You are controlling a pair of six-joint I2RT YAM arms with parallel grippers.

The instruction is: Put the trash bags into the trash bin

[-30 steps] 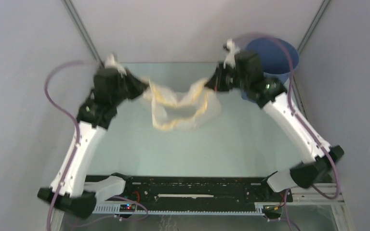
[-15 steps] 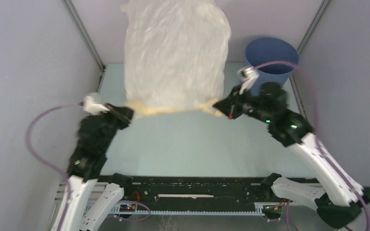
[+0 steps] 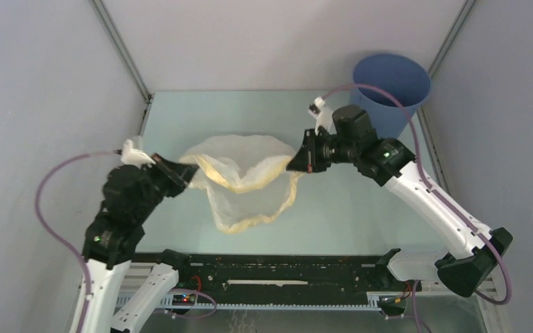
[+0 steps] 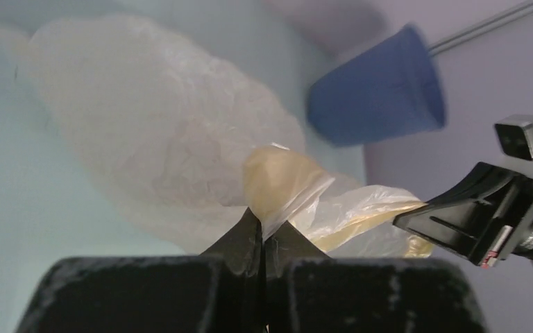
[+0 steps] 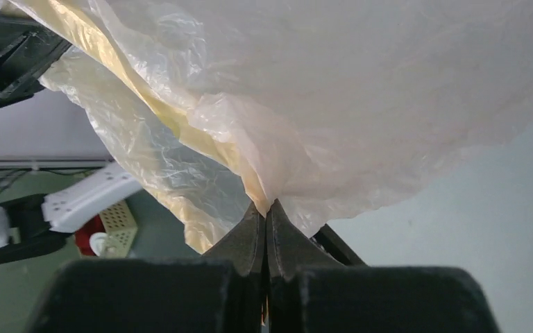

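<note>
A pale translucent trash bag (image 3: 246,180) with a yellow rim hangs slack between both grippers above the middle of the table. My left gripper (image 3: 189,175) is shut on its left rim, the plastic pinched between the fingertips (image 4: 264,232). My right gripper (image 3: 293,164) is shut on the right rim; the bag (image 5: 361,90) billows above its fingertips (image 5: 268,211). The blue trash bin (image 3: 391,94) stands upright at the far right corner, behind the right arm and apart from the bag. In the left wrist view the bin (image 4: 378,90) lies beyond the bag (image 4: 159,132).
The pale green table (image 3: 347,201) is walled by grey panels with metal posts (image 3: 121,48) at the back corners. A black rail (image 3: 271,270) with the arm bases runs along the near edge.
The bag, flung up high and inflated half a second ago, has collapsed down between the grippers. The right gripper has moved toward the near edge and slightly left; the left arm has shifted about as far.
</note>
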